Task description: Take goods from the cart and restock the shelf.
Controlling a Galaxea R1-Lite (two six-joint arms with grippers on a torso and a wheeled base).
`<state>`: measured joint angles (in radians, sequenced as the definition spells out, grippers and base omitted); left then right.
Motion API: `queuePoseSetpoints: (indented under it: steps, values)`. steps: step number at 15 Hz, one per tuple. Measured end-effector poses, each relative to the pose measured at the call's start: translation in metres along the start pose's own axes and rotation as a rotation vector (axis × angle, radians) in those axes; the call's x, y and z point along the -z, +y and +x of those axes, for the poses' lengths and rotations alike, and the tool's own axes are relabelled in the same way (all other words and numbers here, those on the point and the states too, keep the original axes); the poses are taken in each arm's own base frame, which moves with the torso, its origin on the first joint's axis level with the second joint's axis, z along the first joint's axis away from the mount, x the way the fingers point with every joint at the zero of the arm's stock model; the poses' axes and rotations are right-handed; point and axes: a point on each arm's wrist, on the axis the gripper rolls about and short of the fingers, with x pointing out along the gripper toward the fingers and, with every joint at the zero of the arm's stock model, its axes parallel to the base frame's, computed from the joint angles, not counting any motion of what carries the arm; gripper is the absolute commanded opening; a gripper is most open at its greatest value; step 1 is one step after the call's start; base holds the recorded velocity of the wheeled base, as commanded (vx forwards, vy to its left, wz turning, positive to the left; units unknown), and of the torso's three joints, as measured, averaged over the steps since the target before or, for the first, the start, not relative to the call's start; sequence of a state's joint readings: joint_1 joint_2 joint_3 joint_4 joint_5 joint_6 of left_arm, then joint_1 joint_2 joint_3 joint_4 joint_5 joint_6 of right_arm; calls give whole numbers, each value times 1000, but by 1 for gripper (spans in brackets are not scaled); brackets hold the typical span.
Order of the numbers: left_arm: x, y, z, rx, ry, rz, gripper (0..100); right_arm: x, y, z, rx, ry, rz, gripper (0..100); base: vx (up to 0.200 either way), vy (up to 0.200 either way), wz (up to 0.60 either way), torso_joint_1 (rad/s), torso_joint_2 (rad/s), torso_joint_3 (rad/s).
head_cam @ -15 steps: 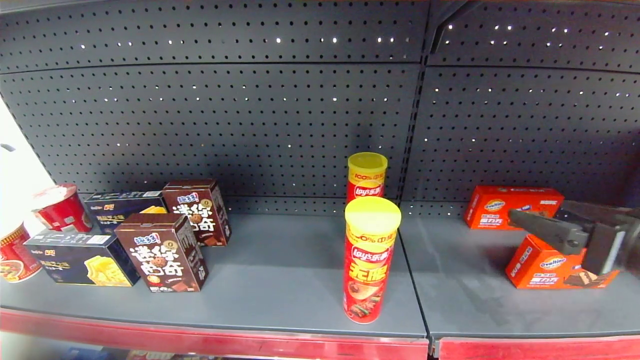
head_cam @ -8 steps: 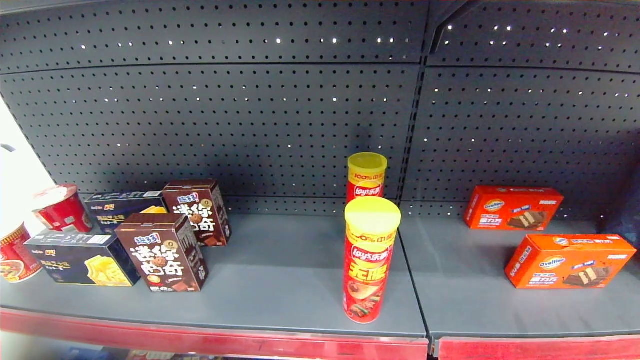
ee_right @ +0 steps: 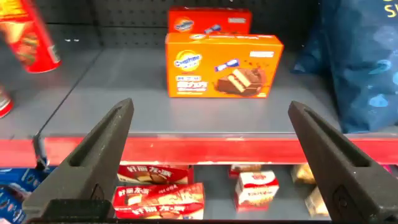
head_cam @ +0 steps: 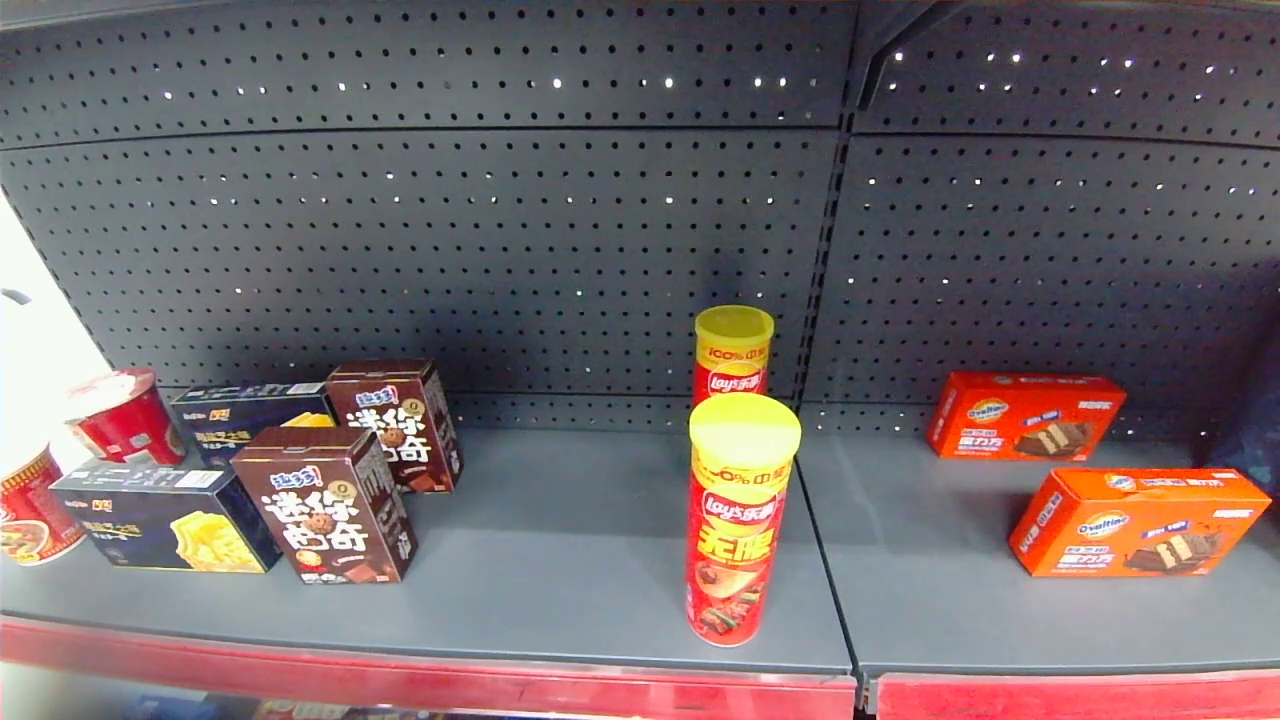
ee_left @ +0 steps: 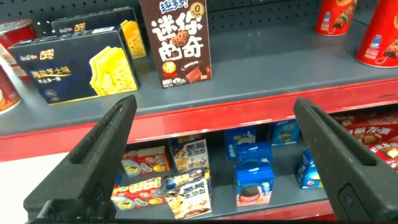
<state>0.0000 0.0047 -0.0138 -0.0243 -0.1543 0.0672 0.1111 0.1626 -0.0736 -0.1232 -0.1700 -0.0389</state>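
Note:
On the grey shelf (head_cam: pixel 580 560) the front orange box (head_cam: pixel 1138 520) stands free at the right, with a second orange box (head_cam: pixel 1025 413) behind it. My right gripper (ee_right: pixel 211 106) is open and holds nothing; it hangs in front of the shelf's red edge, facing the front orange box (ee_right: pixel 222 65). My left gripper (ee_left: pixel 214 102) is also open with nothing in it, before the red shelf edge and below a brown cookie box (ee_left: pixel 175 38) and a dark blue box (ee_left: pixel 81 65).
Two red chip cans (head_cam: pixel 742 515) stand in line mid-shelf. Two brown cookie boxes (head_cam: pixel 330 503), two dark blue boxes (head_cam: pixel 160 518) and red cups (head_cam: pixel 125 415) crowd the left. A blue bag (ee_right: pixel 364 62) lies right of the orange boxes. Packed goods (ee_left: pixel 249 180) fill the lower shelf.
My right gripper, in front of the front orange box one second ago, has drawn back to the right and out of the head view. The box stays on the shelf.

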Motion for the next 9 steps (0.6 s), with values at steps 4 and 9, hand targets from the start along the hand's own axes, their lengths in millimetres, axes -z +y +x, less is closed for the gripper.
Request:
queuePoseSetpoints:
  steps: [4,9]
  values:
    - [0,0,0,5,-2,-22,100,26,-2,-3,76,63,69,100,0,0,0,0,0,0]
    - [0,0,0,6,-3,-51,100,28,-2,-4,76,56,72,100,0,0,-240,-1,0,0]
